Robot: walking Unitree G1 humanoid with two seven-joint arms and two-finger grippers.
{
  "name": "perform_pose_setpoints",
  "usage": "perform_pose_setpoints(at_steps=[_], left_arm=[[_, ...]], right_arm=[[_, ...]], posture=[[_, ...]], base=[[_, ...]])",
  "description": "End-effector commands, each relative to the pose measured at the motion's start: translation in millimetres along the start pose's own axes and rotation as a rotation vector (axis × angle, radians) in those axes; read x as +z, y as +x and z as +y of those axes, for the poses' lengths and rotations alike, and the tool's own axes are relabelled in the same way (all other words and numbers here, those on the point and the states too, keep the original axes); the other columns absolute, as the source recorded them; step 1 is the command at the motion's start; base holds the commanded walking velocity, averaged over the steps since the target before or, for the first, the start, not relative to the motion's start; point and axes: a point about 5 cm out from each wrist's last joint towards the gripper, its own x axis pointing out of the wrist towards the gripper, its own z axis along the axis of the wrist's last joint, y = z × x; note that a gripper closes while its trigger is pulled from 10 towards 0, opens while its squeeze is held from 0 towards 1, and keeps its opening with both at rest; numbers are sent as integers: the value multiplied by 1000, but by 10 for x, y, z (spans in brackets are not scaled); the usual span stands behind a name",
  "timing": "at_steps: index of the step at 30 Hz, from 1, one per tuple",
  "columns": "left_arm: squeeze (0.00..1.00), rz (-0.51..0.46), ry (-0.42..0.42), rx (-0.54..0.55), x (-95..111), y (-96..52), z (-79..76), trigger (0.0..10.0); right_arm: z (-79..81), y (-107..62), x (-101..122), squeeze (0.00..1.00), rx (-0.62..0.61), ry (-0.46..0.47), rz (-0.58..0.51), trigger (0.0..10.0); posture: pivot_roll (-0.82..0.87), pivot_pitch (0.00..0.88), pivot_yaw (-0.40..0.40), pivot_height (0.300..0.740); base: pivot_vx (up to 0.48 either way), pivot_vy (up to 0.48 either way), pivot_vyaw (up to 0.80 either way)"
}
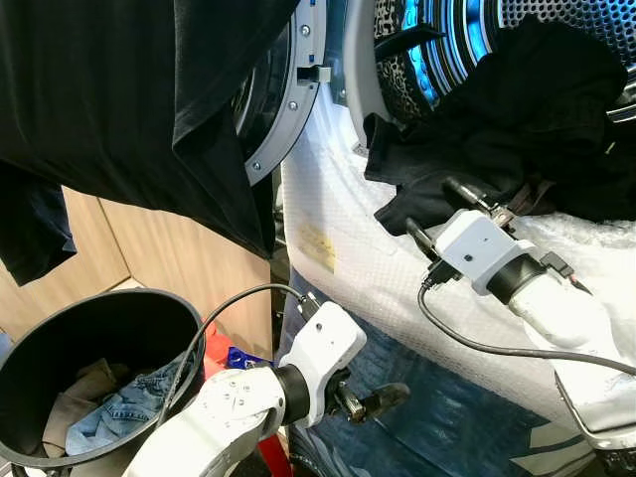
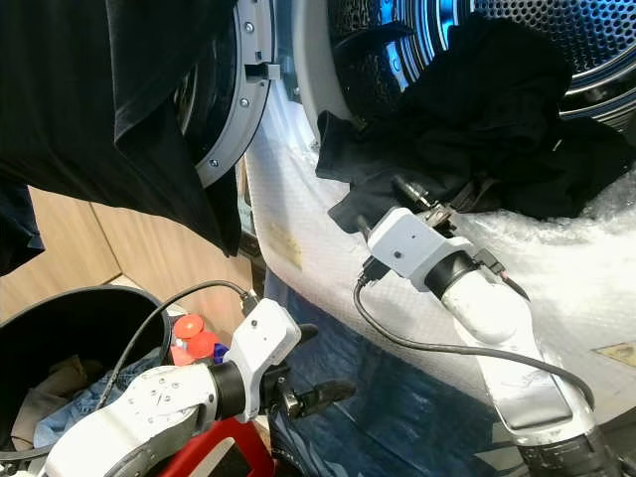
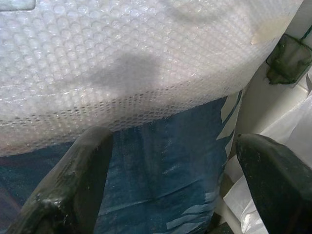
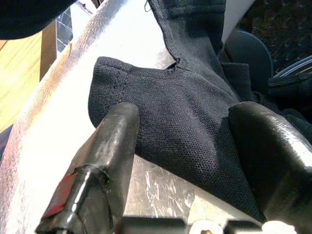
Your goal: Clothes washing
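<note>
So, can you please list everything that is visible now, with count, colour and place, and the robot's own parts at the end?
Washing machine drum: one, metal lit blue, upper right, door open.
Black garment: one, black, spilling out of the drum over the rim.
Washer door: one, grey, swung open to the left.
Hanging dark cloth: one, black, upper left.
Bubble wrap: one sheet, whitish, over the machine front.
Laundry bin: one, black, lower left, with jeans inside.
Left gripper: fingers open, low before the machine.
Right gripper: fingers open, straddling the garment's hanging corner.
</note>
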Motion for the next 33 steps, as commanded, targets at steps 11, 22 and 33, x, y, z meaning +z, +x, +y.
perform_pose_setpoints(at_steps=[11, 22, 33], left_arm=[[0, -21, -1, -4, 50, -31, -61, 10000], [0, -44, 24, -33, 86, -7, -154, 10000], [0, -41, 18, -30, 80, 2, -151, 10000]], right_arm=[[11, -19, -64, 0, 26, -65, 11, 0], [-19, -11, -70, 0, 18, -64, -8, 0], [-31, 9, -73, 0, 14, -42, -19, 0]], posture=[[21, 33, -75, 740], [17, 21, -79, 740], [17, 11, -82, 740]], base=[[0, 0, 0], [0, 0, 0], [0, 0, 0]])
